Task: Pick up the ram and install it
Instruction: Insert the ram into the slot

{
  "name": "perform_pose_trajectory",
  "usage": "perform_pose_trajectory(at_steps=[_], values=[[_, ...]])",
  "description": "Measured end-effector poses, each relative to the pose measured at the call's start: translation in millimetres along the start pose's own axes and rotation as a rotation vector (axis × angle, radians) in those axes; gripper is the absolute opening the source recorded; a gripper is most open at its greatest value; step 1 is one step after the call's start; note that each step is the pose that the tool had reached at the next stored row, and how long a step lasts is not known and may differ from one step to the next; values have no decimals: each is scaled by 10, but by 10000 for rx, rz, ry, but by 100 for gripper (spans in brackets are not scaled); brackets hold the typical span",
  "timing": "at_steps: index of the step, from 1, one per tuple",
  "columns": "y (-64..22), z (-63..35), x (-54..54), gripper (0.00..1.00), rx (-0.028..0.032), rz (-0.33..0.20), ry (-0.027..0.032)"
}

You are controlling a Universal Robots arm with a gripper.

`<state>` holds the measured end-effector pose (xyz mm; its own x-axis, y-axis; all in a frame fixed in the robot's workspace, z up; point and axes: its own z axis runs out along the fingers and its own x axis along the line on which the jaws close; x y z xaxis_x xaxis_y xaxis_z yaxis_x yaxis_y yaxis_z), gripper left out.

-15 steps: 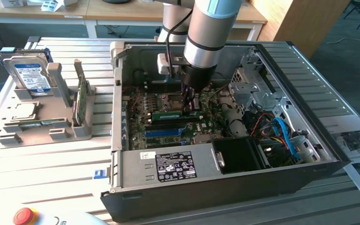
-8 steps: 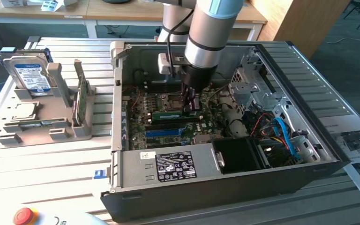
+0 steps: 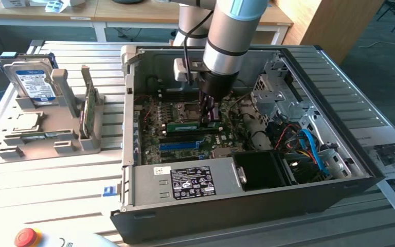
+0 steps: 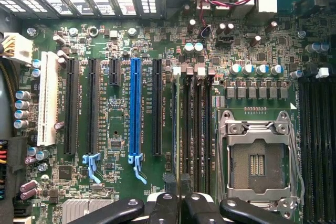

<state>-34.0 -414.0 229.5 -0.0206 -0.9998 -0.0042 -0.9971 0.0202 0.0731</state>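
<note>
My gripper (image 3: 211, 118) is reaching down into an open computer case (image 3: 362, 177), and it hangs just beside the CPU socket (image 3: 187, 109) on the motherboard. My two dark fingers (image 4: 187, 203) are drawn close together, pinched on the ram (image 3: 183, 125). This is a long, thin green stick, held on edge and running alongside the socket. In the wrist view it shows only as a fine line, rising from between my fingertips. The ram sits low over the row of black memory slots (image 4: 197, 129) next to the socket, on their side away from it. I cannot tell whether it is seated in a slot. Beyond the ram from the socket lie a black expansion slot (image 4: 156, 108) and then the long bright-blue slot (image 4: 135, 108). Further from the socket in the same direction, a grey power supply (image 3: 191, 182) with a dark label fills the case's near edge. Outside the case, well away from the socket, a grey holder (image 3: 60, 146) carries a hard drive (image 3: 33, 82) and a green card (image 3: 86, 105) standing on edge.
</note>
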Motion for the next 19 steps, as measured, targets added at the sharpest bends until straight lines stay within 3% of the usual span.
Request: perform_pose_trajectory(at_steps=[19], values=[[-16, -1, 0, 12, 0, 163, -12]])
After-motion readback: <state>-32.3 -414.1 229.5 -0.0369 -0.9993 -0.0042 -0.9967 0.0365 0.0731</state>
